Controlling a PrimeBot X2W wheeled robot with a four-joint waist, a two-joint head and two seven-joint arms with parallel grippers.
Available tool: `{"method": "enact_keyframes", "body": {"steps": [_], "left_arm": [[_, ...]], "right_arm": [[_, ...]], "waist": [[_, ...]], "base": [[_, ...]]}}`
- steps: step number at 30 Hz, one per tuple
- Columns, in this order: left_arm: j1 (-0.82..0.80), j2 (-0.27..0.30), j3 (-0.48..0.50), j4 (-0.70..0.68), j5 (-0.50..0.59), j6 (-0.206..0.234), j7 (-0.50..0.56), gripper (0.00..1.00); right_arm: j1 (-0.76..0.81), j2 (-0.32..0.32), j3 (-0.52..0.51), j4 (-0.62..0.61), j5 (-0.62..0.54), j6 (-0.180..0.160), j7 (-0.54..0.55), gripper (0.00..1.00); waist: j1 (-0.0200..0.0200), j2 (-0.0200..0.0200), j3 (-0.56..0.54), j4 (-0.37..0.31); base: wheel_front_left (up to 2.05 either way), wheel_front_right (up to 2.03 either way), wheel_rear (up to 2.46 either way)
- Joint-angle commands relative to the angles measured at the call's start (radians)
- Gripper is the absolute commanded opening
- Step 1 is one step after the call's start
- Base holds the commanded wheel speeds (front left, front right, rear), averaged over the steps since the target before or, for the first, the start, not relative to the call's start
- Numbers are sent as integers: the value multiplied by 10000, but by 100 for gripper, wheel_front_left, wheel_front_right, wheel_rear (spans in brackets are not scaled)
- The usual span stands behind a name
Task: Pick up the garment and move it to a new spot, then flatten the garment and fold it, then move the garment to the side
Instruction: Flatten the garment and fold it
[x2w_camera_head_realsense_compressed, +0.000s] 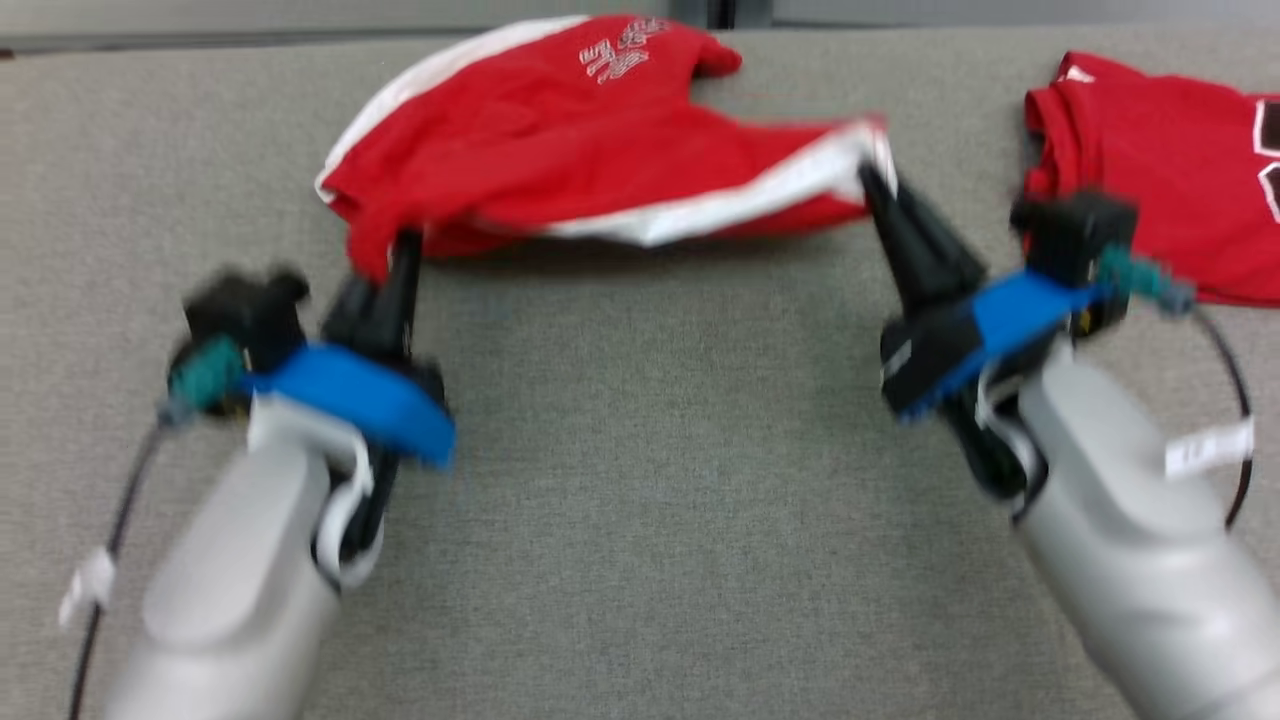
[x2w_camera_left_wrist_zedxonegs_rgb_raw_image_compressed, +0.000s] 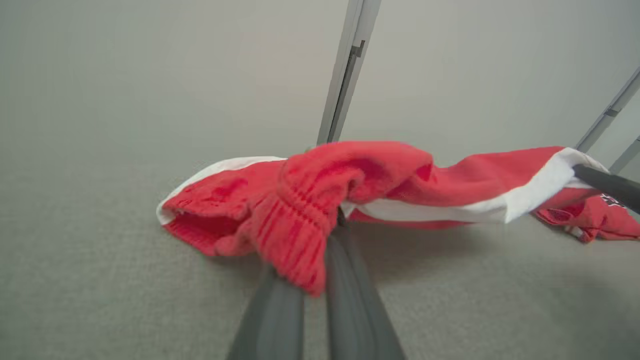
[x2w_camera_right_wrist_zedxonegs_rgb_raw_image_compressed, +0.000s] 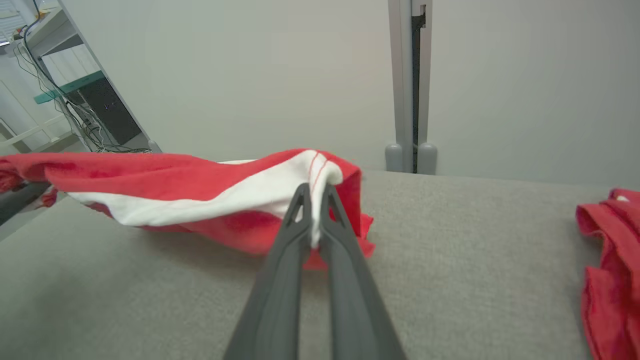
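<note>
The garment (x2w_camera_head_realsense_compressed: 560, 140) is red with white side stripes and pale lettering, stretched between my two grippers just above the grey table (x2w_camera_head_realsense_compressed: 640, 500). My left gripper (x2w_camera_head_realsense_compressed: 402, 245) is shut on its ribbed red edge (x2w_camera_left_wrist_zedxonegs_rgb_raw_image_compressed: 295, 225) at the left. My right gripper (x2w_camera_head_realsense_compressed: 872, 178) is shut on a white-striped corner (x2w_camera_right_wrist_zedxonegs_rgb_raw_image_compressed: 320, 175) at the right. Part of the cloth sags and rests on the table toward the far edge. In the left wrist view the right gripper's dark finger (x2w_camera_left_wrist_zedxonegs_rgb_raw_image_compressed: 607, 185) comes in from the right edge.
A second red garment (x2w_camera_head_realsense_compressed: 1170, 170) with white trim lies at the table's right (x2w_camera_right_wrist_zedxonegs_rgb_raw_image_compressed: 610, 260). A grey wall panel with a vertical post (x2w_camera_right_wrist_zedxonegs_rgb_raw_image_compressed: 411, 85) stands behind the table. Shelving and cables (x2w_camera_right_wrist_zedxonegs_rgb_raw_image_compressed: 75, 110) stand beyond the table's left end.
</note>
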Motion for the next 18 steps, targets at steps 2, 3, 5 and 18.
{"method": "enact_keyframes", "body": {"steps": [2, 3, 5, 18], "left_arm": [[1173, -43, 287, -518, 307, 30, -43, 0], [1709, -69, 399, -743, 427, 30, -43, 0], [2726, -108, 529, -1097, 615, 18, -44, 0], [6416, -82, 560, -2655, 794, 61, 58, 0]], "right_arm": [[1071, -173, -3, -470, 77, 6, -48, 0], [1594, -260, -57, -681, 103, 6, -48, 0], [2565, -354, -184, -1060, 234, 6, -46, 0], [7385, -816, -1215, -3504, 358, 5, 21, 0]], "waist": [[1, 0, -409, -109], [1, 0, -585, -62], [1, 0, -910, -32], [1, 0, -2249, 145]], "base": [[0, 0, 0], [0, 0, 0], [0, 0, 0], [0, 0, 0]]}}
